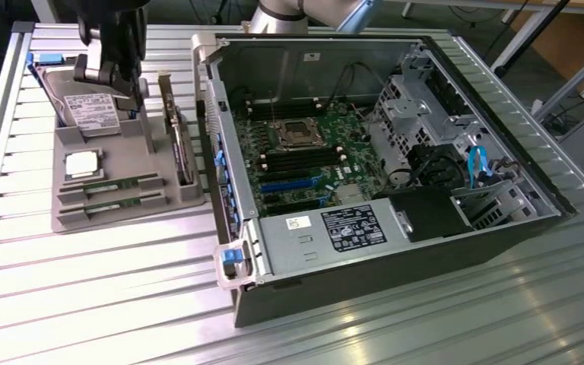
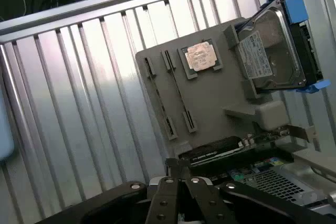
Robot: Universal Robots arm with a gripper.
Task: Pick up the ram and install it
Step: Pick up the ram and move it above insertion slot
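Two ram sticks (image 1: 109,185) (image 1: 112,204), thin green boards, lie in slots at the near end of a grey holder tray (image 1: 69,222) on the exterior view's left. In the wrist view they appear edge-on as thin lines (image 2: 159,97) (image 2: 178,92) across the tray (image 2: 215,98). My gripper (image 1: 119,87) hangs above the tray's far end, over the hard drive (image 1: 94,112), well away from the ram. Its fingers (image 2: 181,165) are shut together with nothing between them. The open computer case (image 1: 373,137) lies to the right, its motherboard (image 1: 303,156) exposed.
On the tray also sit a square silver processor (image 1: 82,163) (image 2: 201,56), a hard drive in a blue caddy (image 2: 268,51) and an upright expansion card (image 1: 177,141) (image 2: 215,150). The case wall (image 1: 216,144) stands close beside the tray. Ribbed metal tabletop (image 1: 89,289) surrounds everything.
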